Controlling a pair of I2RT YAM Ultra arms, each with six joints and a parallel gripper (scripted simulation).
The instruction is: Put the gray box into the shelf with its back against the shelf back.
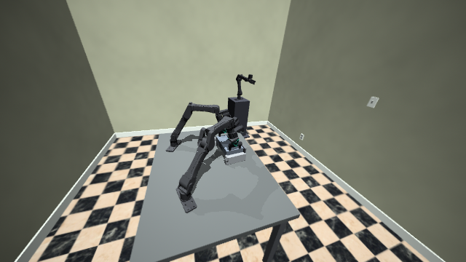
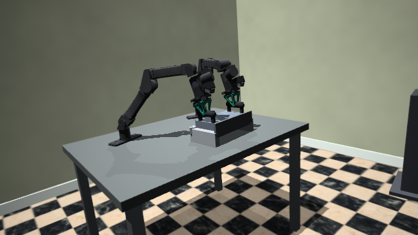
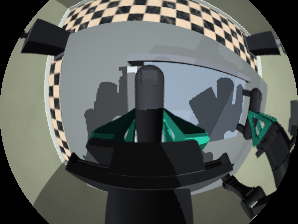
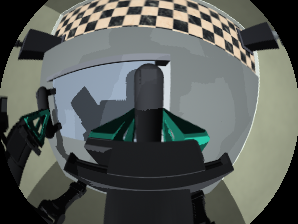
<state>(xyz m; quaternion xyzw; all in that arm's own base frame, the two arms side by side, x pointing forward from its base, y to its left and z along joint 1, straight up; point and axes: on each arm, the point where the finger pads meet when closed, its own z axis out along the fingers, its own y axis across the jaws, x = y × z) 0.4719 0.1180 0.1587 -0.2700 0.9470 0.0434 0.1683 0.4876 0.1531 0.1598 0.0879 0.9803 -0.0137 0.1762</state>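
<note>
The gray box (image 2: 205,125) (image 3: 177,85) (image 4: 107,82) stands upright and looks level in the shelf (image 2: 203,136) (image 1: 236,159). Its long back edge lies close along the shelf's back; a thin dark line shows between them in the wrist views. Whether they touch is too small to tell, and the rails are mostly hidden. My left gripper (image 2: 233,104) (image 3: 149,112) is shut on the dark left handle (image 3: 149,90). My right gripper (image 2: 204,112) (image 4: 148,112) is shut on the dark right handle (image 4: 149,90). Both grippers are over the box's ends.
The shelf stands near one long edge of the table (image 1: 218,189) (image 2: 157,153), with both arm bases across from it. The table extends past both shelf ends. A dark pedestal (image 1: 238,109) with another small arm stands beyond the table.
</note>
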